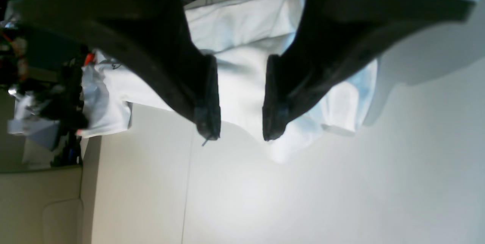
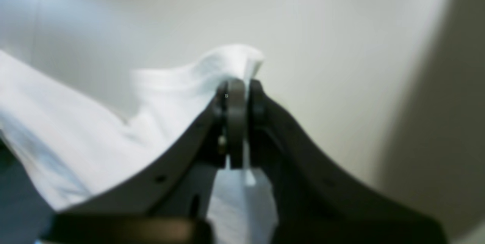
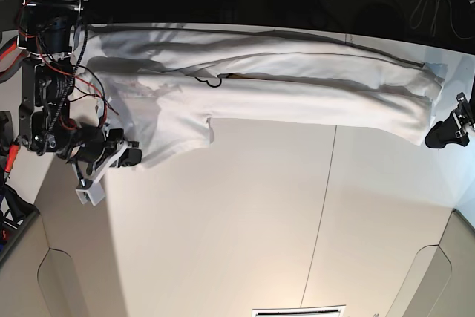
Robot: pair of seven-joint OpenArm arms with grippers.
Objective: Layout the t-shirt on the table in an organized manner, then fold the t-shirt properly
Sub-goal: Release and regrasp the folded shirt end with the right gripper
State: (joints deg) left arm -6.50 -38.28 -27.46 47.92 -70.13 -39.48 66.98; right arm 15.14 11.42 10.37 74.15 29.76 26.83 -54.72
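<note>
White surface (image 3: 245, 213) carries the shirt (image 3: 297, 87), bunched lengthwise. Right claw (image 2: 238, 96) is clenched on a corner; left claw (image 1: 239, 122), released, should stay still while the right one moves its corner and lets go.

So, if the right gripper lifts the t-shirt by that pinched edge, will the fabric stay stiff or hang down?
Probably it hangs down: the t-shirt already lies in soft folds and wrinkles along the table. It looks light, since the right gripper holds a thin bunched edge easily. The long unsupported part would likely drag and crumple rather than follow flat.
</note>
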